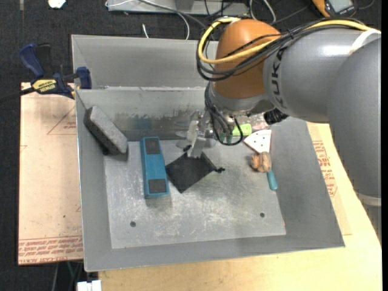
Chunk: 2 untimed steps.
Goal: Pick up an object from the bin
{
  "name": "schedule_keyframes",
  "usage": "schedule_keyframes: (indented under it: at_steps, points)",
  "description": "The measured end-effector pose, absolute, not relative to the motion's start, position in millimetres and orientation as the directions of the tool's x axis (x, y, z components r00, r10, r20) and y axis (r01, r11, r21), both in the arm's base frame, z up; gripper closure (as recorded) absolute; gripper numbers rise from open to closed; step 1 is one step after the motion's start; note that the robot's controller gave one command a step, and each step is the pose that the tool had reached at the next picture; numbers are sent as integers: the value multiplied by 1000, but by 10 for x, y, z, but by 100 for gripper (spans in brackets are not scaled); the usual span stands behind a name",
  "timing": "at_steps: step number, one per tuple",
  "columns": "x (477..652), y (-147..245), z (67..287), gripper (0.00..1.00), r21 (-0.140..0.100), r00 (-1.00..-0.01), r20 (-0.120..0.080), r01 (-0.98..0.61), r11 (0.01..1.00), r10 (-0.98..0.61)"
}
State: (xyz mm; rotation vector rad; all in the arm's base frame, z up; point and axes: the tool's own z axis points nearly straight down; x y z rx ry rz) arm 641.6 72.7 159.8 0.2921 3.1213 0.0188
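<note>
While a grey robot arm with an orange wrist cover reaches in from the right of the view, a grey metal bin (182, 235) holds a few loose things. Each is placed here relative to a flat black piece (189, 172) that lies near the middle of the bin floor. This black piece is thin, roughly square and turned like a diamond, with one corner pointing toward the camera. Just to its left, almost touching, a long blue block (153, 162) lies flat, with a dark grey pad on its nearer end. To the right of the black piece, well apart from it, lies a short teal stick (272, 179), and just behind that stick a small tan lump (260, 162). Farther back on that right side sits a white triangular piece (258, 140) with small dots. Directly behind the black piece, the gripper (197, 141) hangs at its far corner and seems to touch it; whether the gripper is spread or pressed together cannot be told. Farthest back and to the left, a dark grey block (105, 131) lies slantwise beside the bin's left wall.
</note>
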Motion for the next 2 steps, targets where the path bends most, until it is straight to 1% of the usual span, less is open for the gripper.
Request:
schedule_keyframes:
  at_steps: [1,2]
  points:
    - [6420,727,1880,100,13,-983,-7,185,983,185]
    - [6426,729,2088,100,15,-983,-9,184,983,185]
